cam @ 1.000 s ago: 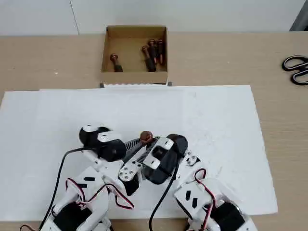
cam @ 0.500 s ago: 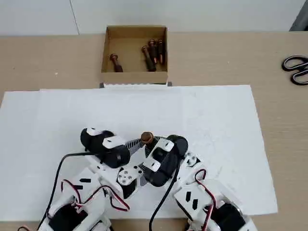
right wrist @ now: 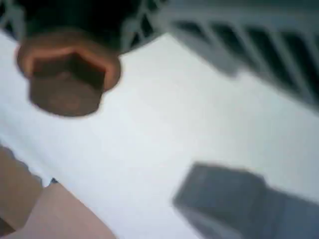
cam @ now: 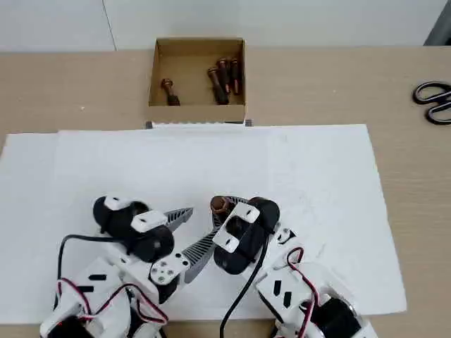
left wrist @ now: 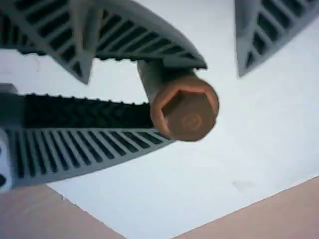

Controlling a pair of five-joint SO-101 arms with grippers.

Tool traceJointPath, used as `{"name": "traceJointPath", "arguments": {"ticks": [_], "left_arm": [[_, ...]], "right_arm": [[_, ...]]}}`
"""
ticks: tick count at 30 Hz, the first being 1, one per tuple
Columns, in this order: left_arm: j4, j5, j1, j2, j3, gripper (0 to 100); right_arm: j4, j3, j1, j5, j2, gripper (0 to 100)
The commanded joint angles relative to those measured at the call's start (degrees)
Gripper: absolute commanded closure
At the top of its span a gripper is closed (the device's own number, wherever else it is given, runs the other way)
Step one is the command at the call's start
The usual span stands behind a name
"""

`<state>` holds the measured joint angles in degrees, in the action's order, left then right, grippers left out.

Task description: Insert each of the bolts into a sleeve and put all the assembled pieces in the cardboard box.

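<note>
A brown hex-head bolt (cam: 219, 204) stands head up over the white paper, with my right gripper (cam: 224, 209) shut on its shaft. The left wrist view shows the bolt (left wrist: 184, 107) clamped between the right gripper's ribbed fingers (left wrist: 75, 144). My left gripper (cam: 203, 221) is just left of it, open and apart from the bolt, with nothing between its fingers (left wrist: 269, 30). In the right wrist view the bolt head (right wrist: 67, 74) is close up, with the left gripper's fingers (right wrist: 224, 45) beyond. The cardboard box (cam: 197, 113) at the back holds several assembled pieces (cam: 220, 81).
A large white paper sheet (cam: 317, 176) covers the wooden table in front of the box. Black scissors (cam: 433, 102) lie at the far right edge. Both arm bases crowd the near edge.
My left gripper has drawn back to the left, away from the bolt, and now stands open. The right gripper keeps the bolt and has shifted slightly right.
</note>
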<state>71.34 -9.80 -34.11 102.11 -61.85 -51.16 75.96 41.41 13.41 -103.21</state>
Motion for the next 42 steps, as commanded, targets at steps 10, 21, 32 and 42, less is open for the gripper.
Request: {"name": "traceJointPath", "arguments": {"ticks": [10,21,32,42], "left_arm": [[-0.18,3.6,13.45,-0.18,-0.13,100],[-11.78,5.19,34.9,-0.09,-21.85,99],[-23.65,5.45,31.38,-0.09,-33.63,99],[-23.47,5.19,31.47,-0.09,-34.42,99]], "right_arm": [[1.89,-1.32,-1.27,0.44,-0.66,99.6],[2.07,-0.62,-11.91,-0.09,-0.66,99.6],[8.75,5.63,-17.01,-8.79,-0.66,99.6],[18.24,6.86,-18.95,-15.56,1.71,99.6]]}}
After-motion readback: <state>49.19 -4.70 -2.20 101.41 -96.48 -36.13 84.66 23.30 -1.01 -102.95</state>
